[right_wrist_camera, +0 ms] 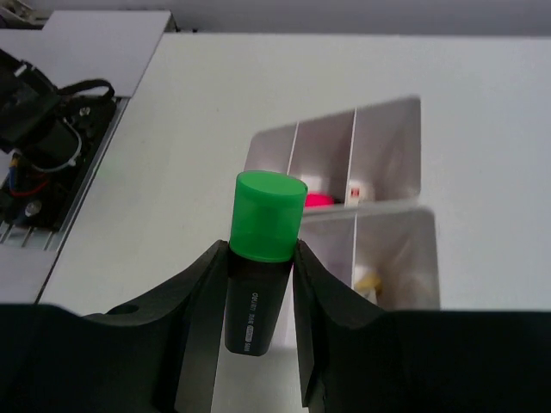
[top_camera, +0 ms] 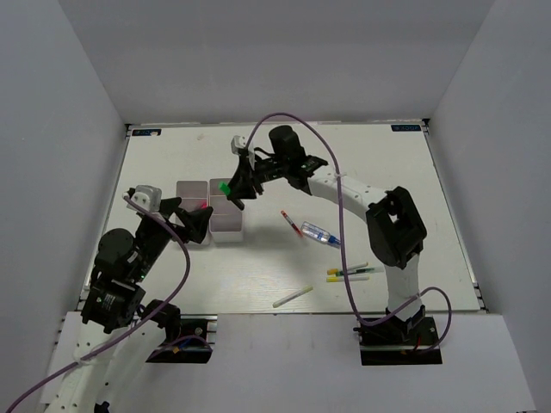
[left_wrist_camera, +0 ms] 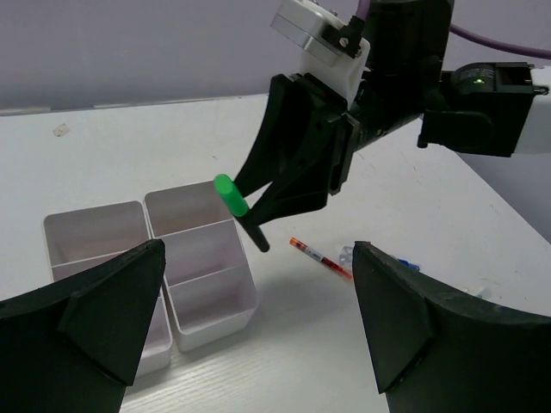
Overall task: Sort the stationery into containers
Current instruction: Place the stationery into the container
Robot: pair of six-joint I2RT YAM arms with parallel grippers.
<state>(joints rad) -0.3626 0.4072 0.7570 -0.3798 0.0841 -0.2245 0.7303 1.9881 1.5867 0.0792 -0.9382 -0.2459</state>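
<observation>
The left arm's jaws hang spread and empty beside the containers. Raised at the bins' far right corner, the right arm's jaws clench a green-tipped highlighter. Rightward, a red pen and clear-blue tube lie on the bench.

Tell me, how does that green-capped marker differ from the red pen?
The green-capped highlighter is clamped in the right gripper, lifted near the bins; the red pen lies flat on the table. The highlighter is thick and black-bodied; the pen is thin and red. Neither is in a bin yet.
</observation>
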